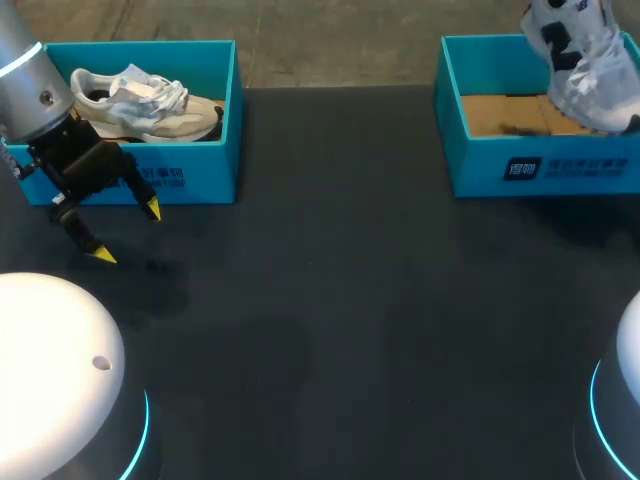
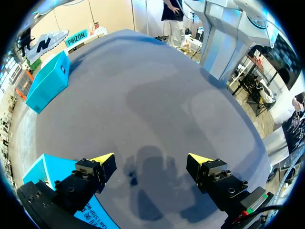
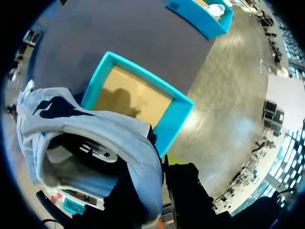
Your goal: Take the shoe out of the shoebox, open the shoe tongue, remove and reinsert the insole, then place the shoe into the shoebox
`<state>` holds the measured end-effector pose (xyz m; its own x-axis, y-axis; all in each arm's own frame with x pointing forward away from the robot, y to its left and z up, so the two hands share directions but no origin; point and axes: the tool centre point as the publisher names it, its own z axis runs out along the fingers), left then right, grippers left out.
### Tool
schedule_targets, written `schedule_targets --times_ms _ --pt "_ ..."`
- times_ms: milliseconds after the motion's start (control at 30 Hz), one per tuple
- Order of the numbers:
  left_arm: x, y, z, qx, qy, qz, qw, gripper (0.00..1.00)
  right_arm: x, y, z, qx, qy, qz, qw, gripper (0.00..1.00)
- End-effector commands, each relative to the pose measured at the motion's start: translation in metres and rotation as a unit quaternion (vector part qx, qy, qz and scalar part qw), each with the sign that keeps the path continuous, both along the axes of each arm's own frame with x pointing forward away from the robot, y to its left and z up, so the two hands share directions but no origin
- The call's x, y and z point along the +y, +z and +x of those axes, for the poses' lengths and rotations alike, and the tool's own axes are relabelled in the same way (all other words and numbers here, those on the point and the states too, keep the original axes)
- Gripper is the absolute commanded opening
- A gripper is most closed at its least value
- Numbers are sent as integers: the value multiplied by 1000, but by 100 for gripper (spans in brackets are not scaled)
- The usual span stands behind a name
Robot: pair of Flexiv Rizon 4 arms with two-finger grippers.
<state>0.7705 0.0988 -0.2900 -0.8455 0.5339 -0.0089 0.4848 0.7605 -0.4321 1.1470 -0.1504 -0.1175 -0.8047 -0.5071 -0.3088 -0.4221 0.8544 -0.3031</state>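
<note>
The right gripper [image 3: 158,187] grips the white shoe [image 1: 585,70] by the heel end of its collar, the dark fingers pressed close on either side of the fabric; its yellow tips are mostly hidden by the shoe. The shoe hangs in the air over the right shoebox [image 1: 540,165], which sits at about two o'clock on the table [image 1: 330,320]. In the right wrist view the white shoe [image 3: 95,129] shows its open mouth and dark lining, with the right shoebox [image 3: 178,117] under it showing a bare brown cardboard floor. The left gripper [image 1: 125,232] hangs at about nine o'clock on the table, just in front of the left shoebox [image 1: 200,175], its fingers spread wide with nothing between them. The left wrist view shows the left gripper [image 2: 151,160] with both yellow tips well apart above the dark tabletop. The left shoebox stands at about ten o'clock and holds a second shoe [image 1: 150,100], pale with a light sole, lying on its side.
</note>
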Motion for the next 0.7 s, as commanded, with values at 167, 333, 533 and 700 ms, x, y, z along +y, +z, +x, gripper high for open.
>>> schedule_targets --times_ms 167,333,533,700 --pt "0 0 0 0 0 1 1000 100 -20 -14 17 8 -79 21 997 0" --pt "0 0 0 0 0 1 1000 100 -38 -19 12 -2 -189 57 980 0" --pt "0 0 0 0 0 1 1000 100 -68 -23 0 -12 -342 79 936 0" --pt "0 0 0 0 0 1 1000 100 -89 -30 -10 -3 -484 92 870 0"
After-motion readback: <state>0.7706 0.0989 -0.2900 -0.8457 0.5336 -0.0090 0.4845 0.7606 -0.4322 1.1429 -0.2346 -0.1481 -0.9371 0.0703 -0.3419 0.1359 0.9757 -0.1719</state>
